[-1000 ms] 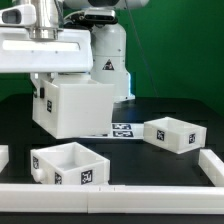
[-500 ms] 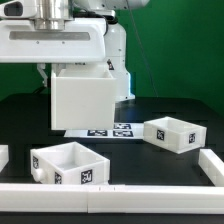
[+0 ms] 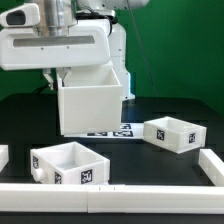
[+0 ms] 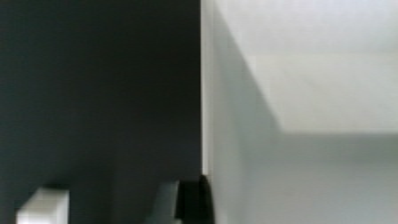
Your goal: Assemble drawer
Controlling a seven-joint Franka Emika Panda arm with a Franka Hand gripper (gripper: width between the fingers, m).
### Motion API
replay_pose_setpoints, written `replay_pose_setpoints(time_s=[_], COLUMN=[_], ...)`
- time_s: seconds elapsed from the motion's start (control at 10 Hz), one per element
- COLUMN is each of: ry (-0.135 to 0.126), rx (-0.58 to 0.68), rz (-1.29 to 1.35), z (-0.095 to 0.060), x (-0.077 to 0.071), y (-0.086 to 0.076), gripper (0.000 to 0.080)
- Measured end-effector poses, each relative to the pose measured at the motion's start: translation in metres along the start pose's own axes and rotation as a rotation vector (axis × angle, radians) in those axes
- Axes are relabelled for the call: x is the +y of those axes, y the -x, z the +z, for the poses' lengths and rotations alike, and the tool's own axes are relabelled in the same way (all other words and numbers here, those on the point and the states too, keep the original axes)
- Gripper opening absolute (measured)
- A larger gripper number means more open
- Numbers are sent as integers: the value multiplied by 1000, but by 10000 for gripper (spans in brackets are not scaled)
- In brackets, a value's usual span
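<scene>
The large white drawer housing [image 3: 92,100] is held upright with its open side up, low over the black table and the marker board [image 3: 118,131]. My gripper [image 3: 60,76] is above its left wall in the exterior view, mostly hidden under the white hand, and is shut on that wall. In the wrist view the housing [image 4: 302,90] fills one side, with my gripper [image 4: 121,205] beside it. Two small open-top trays with tags lie on the table: one [image 3: 175,133] at the exterior view's right, one [image 3: 70,164] at the front left.
A white rail [image 3: 110,196] runs along the table's front edge, with a white side piece [image 3: 212,165] at the exterior view's right and a small white part [image 3: 3,155] at its left edge. The robot's base [image 3: 112,55] stands behind the housing.
The housing has moved toward the exterior view's right with my gripper. It has turned about the vertical and now sits over the marker board.
</scene>
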State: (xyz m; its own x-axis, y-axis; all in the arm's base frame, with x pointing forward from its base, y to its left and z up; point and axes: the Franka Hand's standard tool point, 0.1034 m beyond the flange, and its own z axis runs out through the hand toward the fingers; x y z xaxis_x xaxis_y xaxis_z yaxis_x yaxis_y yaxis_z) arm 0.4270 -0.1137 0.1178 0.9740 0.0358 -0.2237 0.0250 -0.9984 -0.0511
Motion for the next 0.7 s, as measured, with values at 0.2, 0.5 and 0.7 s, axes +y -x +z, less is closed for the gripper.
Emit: replay_pose_setpoints(time_s=[0.2,0.5,0.7], ry=[12,-16,-23], rx=[-177,-351,-520], rz=[56,42,21], z=[-1,4,6], x=[-22,-28,-40], y=[-7,-10,-6], gripper=[33,33,33])
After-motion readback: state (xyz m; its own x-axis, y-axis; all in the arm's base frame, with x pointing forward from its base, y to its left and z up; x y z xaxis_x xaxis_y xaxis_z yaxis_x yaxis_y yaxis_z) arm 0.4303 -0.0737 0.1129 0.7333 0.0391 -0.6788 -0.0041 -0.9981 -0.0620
